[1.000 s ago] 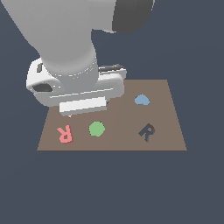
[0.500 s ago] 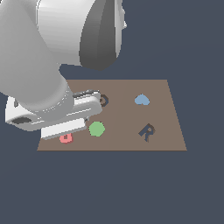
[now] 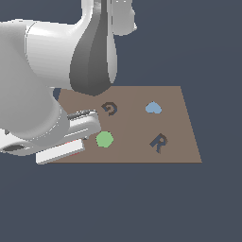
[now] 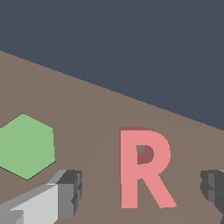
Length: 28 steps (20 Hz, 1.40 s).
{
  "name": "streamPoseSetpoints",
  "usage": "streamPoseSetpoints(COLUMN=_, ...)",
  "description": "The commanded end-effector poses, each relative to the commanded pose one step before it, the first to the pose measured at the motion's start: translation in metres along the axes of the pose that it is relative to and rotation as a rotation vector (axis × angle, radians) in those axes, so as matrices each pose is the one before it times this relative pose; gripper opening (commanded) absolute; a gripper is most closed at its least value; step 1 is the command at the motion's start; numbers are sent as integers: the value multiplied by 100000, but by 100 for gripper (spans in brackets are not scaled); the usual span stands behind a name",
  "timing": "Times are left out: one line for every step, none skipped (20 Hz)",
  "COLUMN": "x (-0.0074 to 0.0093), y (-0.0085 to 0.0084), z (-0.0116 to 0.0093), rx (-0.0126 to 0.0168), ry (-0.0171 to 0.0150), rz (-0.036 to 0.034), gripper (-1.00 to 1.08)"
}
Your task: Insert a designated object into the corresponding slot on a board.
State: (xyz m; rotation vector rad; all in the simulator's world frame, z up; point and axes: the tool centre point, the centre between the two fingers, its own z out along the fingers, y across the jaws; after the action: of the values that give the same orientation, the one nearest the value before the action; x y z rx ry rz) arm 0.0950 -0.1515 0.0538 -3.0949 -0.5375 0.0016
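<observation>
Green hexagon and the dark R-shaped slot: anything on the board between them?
No. In the exterior view the stretch of board between the green hexagon and the R-shaped slot is bare brown surface; the G-shaped recess and blue shape sit farther back.

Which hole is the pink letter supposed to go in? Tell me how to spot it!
Find the flat brown board. On it sit two dark letter-shaped holes; look at the half toward the exterior view's right, just below the little blue shape. That hole is the slot: it is shaped like an R, while the other dark hole is a G.
</observation>
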Motion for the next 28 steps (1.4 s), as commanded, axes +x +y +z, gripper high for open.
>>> streamPoseSetpoints(x=262, y=372, z=207, rx=-36, ry=79, rz=-856, gripper=100)
streamPoseSetpoints(x=62, y=96, z=58, rx=-5, ry=6, rz=-195, gripper=100)
streamPoseSetpoints(x=51, y=77, z=45, rx=-4, ry=4, rz=-154, gripper=100)
streamPoseSetpoints(x=41, y=56, z=34, rx=-3, ry=3, rz=-120, gripper=100)
streamPoseSetpoints(x=24, y=48, z=24, rx=-2, ry=2, rz=-69, gripper=100)
streamPoseSetpoints(x=26, y=10, z=13, rx=-2, ry=2, rz=-69, gripper=100)
streamPoseSetpoints(x=0, y=17, z=5, rx=0, ry=0, rz=0, gripper=100)
streamPoseSetpoints(x=-55, y=-43, z=-8, rx=13, ry=-36, rz=133, gripper=100)
streamPoseSetpoints(x=1, y=3, z=41, rx=0, ry=0, rz=0, gripper=100)
streamPoseSetpoints(x=2, y=8, z=122, rx=0, ry=0, rz=0, gripper=100)
streamPoseSetpoints(x=4, y=13, z=203, rx=0, ry=0, rz=0, gripper=100)
streamPoseSetpoints(x=4, y=18, z=284, rx=0, ry=0, rz=0, gripper=100)
streamPoseSetpoints(x=29, y=-19, z=354, rx=-6, ry=16, rz=-67, gripper=100)
streamPoseSetpoints(x=1, y=21, z=366, rx=0, ry=0, rz=0, gripper=100)
streamPoseSetpoints(x=26, y=-26, z=273, rx=-6, ry=16, rz=-67, gripper=100)
streamPoseSetpoints(x=-1, y=11, z=204, rx=0, ry=0, rz=0, gripper=100)
streamPoseSetpoints(x=-1, y=6, z=122, rx=0, ry=0, rz=0, gripper=100)
streamPoseSetpoints(x=0, y=2, z=41, rx=0, ry=0, rz=0, gripper=100)
streamPoseSetpoints(x=0, y=0, z=0, rx=0, ry=0, rz=0, gripper=-100)
streamPoseSetpoints(x=0, y=0, z=0, rx=0, ry=0, rz=0, gripper=-100)
streamPoseSetpoints(x=0, y=0, z=0, rx=0, ry=0, rz=0, gripper=-100)
streamPoseSetpoints(x=0, y=0, z=0, rx=0, ry=0, rz=0, gripper=-100)
streamPoseSetpoints(x=0, y=0, z=0, rx=0, ry=0, rz=0, gripper=-100)
streamPoseSetpoints(x=0, y=0, z=0, rx=0, ry=0, rz=0, gripper=-100)
streamPoseSetpoints(x=0, y=0, z=0, rx=0, ry=0, rz=0, gripper=-100)
streamPoseSetpoints(x=0, y=0, z=0, rx=0, ry=0, rz=0, gripper=-100)
streamPoseSetpoints(x=0, y=0, z=0, rx=0, ry=0, rz=0, gripper=-100)
streamPoseSetpoints(x=0, y=0, z=0, rx=0, ry=0, rz=0, gripper=-100)
